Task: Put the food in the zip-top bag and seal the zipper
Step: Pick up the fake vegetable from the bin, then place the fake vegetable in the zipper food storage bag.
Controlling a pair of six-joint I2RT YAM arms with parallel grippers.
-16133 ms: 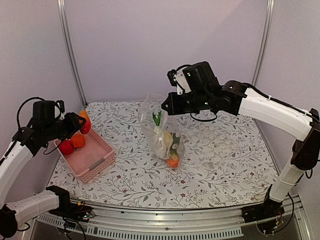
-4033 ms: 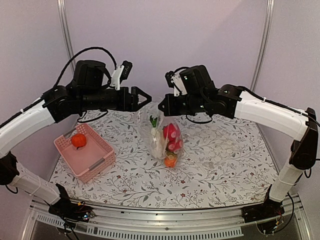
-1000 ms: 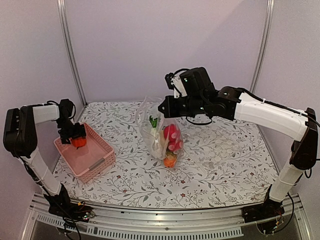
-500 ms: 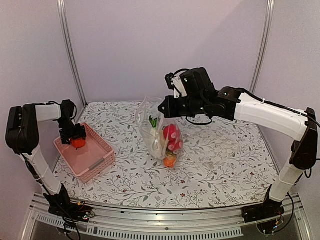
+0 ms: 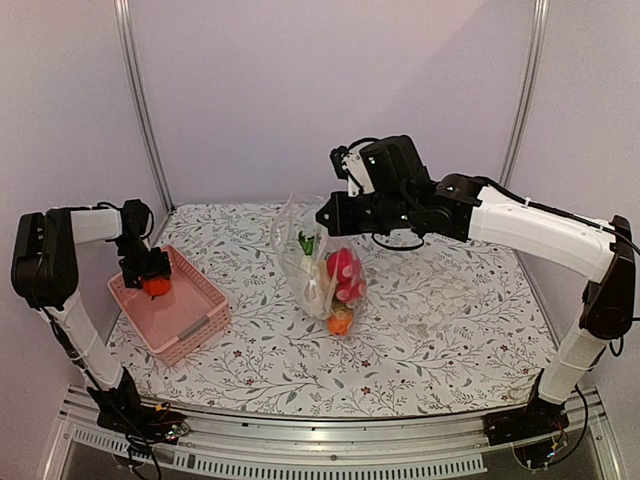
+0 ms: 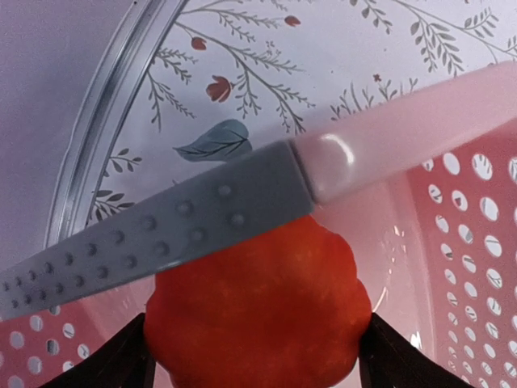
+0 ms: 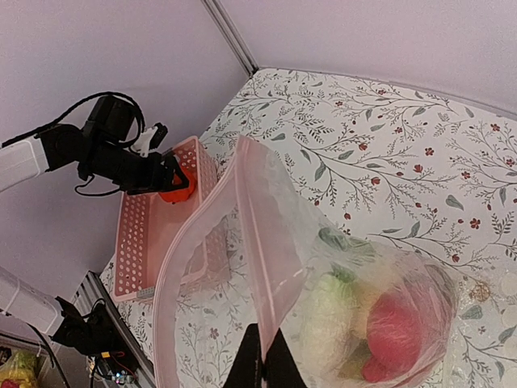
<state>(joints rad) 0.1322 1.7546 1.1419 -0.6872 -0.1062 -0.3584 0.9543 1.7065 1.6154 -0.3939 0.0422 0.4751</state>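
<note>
Bag [image 5: 300, 240] crinkly, transparent; basket [image 5: 195, 330] perforated pink plastic; orange food [image 6: 258, 311] lumpy.

Left wrist view: the orange toy fruit [image 6: 258, 311] is cut off by the lower edge and crossed by the grey strip [image 6: 161, 234] of the pink basket [image 6: 477, 202]; only dark tips of the left end effector's fingers [image 6: 121, 368] show, and contact with the fruit cannot be told; from above, the left end effector [image 5: 150, 276] covers most of that fruit; the right end effector [image 7: 262, 360] is clipped at the bottom edge of its own view; food [image 7: 380, 323] inside the zip-top bag [image 7: 266, 234] blurs behind crinkled plastic.
</note>
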